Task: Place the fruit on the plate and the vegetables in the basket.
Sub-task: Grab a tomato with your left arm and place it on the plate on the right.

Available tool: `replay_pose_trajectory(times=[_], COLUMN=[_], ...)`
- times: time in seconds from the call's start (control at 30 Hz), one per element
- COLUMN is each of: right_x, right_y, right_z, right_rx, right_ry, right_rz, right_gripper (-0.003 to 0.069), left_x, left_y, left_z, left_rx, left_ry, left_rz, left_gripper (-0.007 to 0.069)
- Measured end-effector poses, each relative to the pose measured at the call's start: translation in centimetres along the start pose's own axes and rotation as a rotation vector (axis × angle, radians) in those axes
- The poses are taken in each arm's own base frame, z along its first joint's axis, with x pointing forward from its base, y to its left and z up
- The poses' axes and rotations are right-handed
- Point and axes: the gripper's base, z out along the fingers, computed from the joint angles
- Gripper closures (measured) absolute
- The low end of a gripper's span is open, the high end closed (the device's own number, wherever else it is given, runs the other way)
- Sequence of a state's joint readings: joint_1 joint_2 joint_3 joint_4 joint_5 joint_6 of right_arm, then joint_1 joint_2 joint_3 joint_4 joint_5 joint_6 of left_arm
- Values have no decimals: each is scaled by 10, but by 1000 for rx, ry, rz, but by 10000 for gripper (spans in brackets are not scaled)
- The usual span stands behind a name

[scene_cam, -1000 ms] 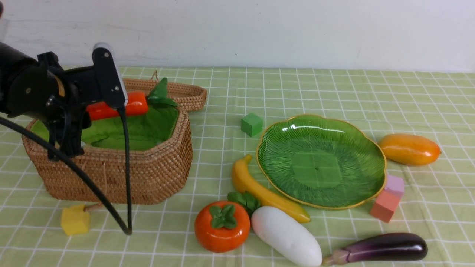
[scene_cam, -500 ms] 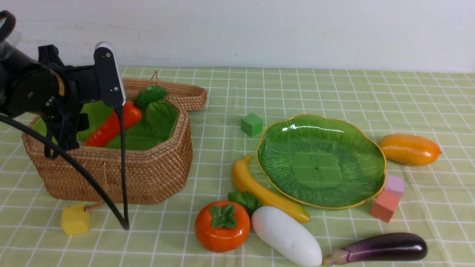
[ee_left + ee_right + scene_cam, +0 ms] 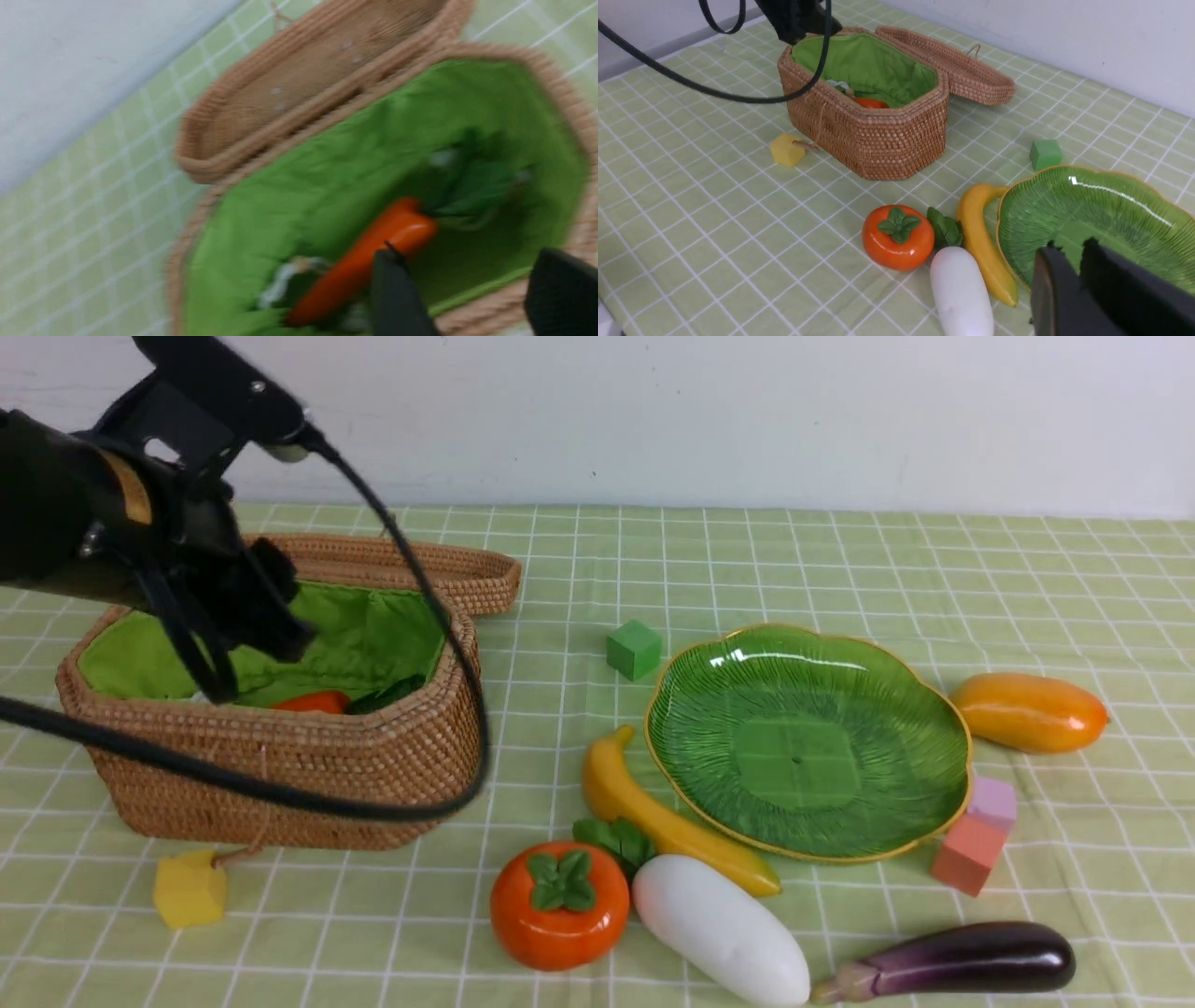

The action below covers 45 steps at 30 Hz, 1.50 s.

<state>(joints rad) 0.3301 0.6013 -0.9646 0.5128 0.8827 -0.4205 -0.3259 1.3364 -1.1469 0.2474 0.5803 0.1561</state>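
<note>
Listing what I see from my console.

- Left gripper [image 3: 465, 280]: jaws apart, empty, over the basket [image 3: 280, 747] at the tabletop's left edge.
- Carrot [image 3: 369, 266]: lying on the basket lining.
- Right gripper [image 3: 1070, 249]: jaws nearly together, holding nothing, raised clear of the plate [image 3: 808, 747].
- Radish [image 3: 724, 929], eggplant [image 3: 971, 957]: along the front edge, not yet binned.
- Banana [image 3: 653, 812], persimmon [image 3: 558, 905], mango [image 3: 1030, 711]: off the plate; the banana touches its rim.

Step, as I judge it: clearing the left arm from the basket. I'd lift straight up past the wicker rim and mind the cable [image 3: 373, 807] looping across the basket front.

Room: open cloth between basket and banana. The radish is crowded, touching the persimmon and just beside the banana, so I'd approach it from the front edge.
</note>
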Motion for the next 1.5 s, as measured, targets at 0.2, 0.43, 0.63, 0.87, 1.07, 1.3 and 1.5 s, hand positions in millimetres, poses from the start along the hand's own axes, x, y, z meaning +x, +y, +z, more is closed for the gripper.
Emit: replay_pose_trajectory(times=[0.2, 0.43, 0.63, 0.87, 1.07, 1.3, 1.5], right_x=[9, 13, 16, 17, 18, 18, 17], right_y=[4, 11, 11, 9, 5, 5, 5], right_z=[-4, -18, -20, -20, -20, -20, -20], right_rx=[-33, -58, -55, -37, 1, 4, 8], right_ry=[138, 274, 313, 320, 333, 333, 324], right_rz=[43, 43, 38, 28, 8, 6, 6], right_gripper=[557, 551, 545, 535, 531, 524, 522], left_x=[-2, 7, 17, 25, 31, 30, 30], left_y=[-84, -157, -181, -196, -201, -205, -205], left_z=[-19, -4, 39, 73, 93, 109, 110], left_rx=[273, 426, 439, 411, 375, 338, 333], left_ry=[162, 305, 356, 339, 330, 276, 284], left_rz=[46, 237, 270, 350, 449, 551, 561], left_gripper=[638, 585, 243, -31, 3, 105, 127])
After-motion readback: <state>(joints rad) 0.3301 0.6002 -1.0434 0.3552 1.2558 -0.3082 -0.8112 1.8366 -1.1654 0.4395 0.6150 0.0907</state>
